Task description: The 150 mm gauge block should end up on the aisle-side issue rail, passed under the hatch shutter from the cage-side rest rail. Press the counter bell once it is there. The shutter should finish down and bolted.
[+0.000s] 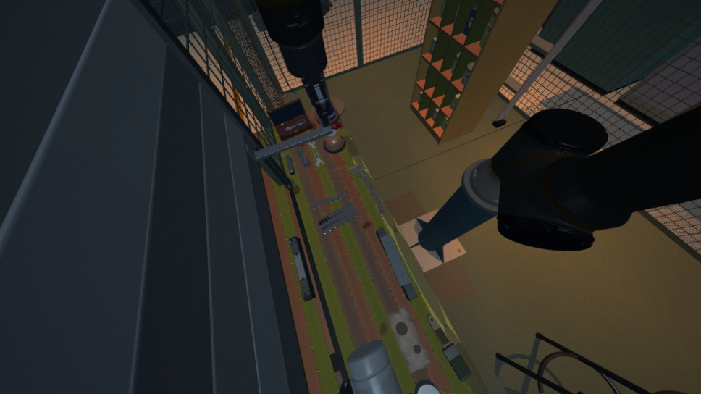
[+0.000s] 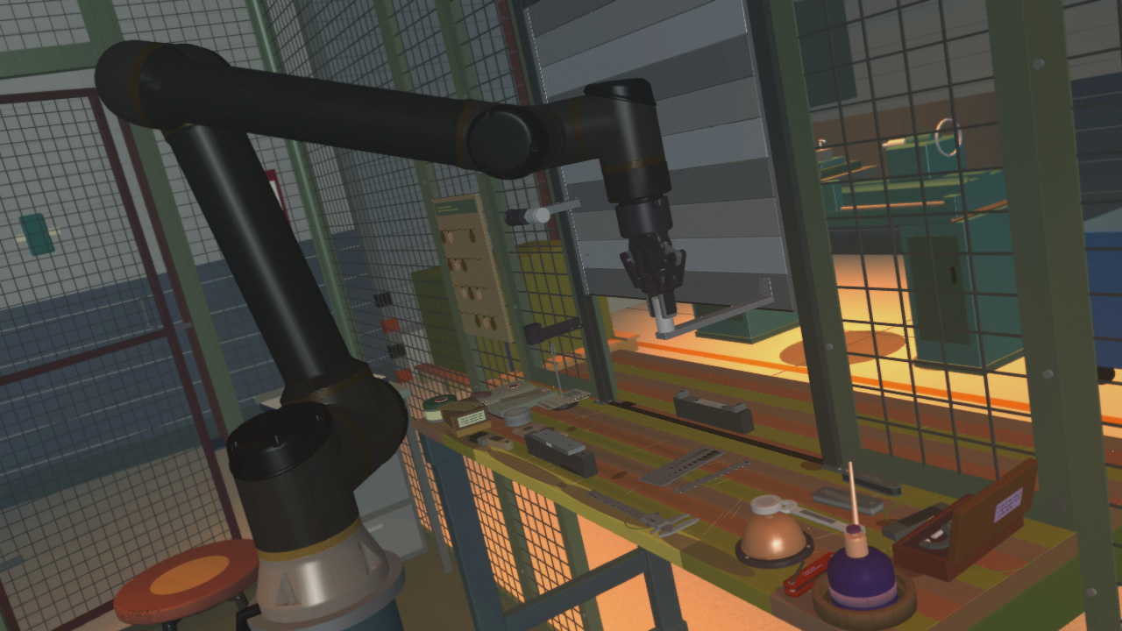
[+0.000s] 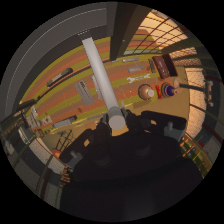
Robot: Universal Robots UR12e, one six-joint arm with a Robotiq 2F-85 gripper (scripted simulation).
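Note:
The slatted grey hatch shutter [image 2: 667,141] hangs partly raised above the counter, and a long grey handle bar [image 2: 718,316] sticks out from its lower edge toward the cage side. The bar's near end [image 3: 116,121] is held in my closed gripper [image 2: 665,320], well above the bench. Below, a dark rail [image 2: 712,411] lies on the far, aisle side of the shutter track, and another dark rail with a block on it [image 2: 561,451] lies on the near side. The copper-domed counter bell [image 2: 773,537] stands near the bench's right end.
The green hatch frame post [image 2: 808,235] stands just right of the bar. On the bench lie drill-index plates [image 2: 681,466], a wrench [image 3: 138,79], a purple-based stand [image 2: 861,577] and an open wooden case [image 2: 969,522]. Mesh walls close the cage; a stool [image 2: 184,585] stands by my base.

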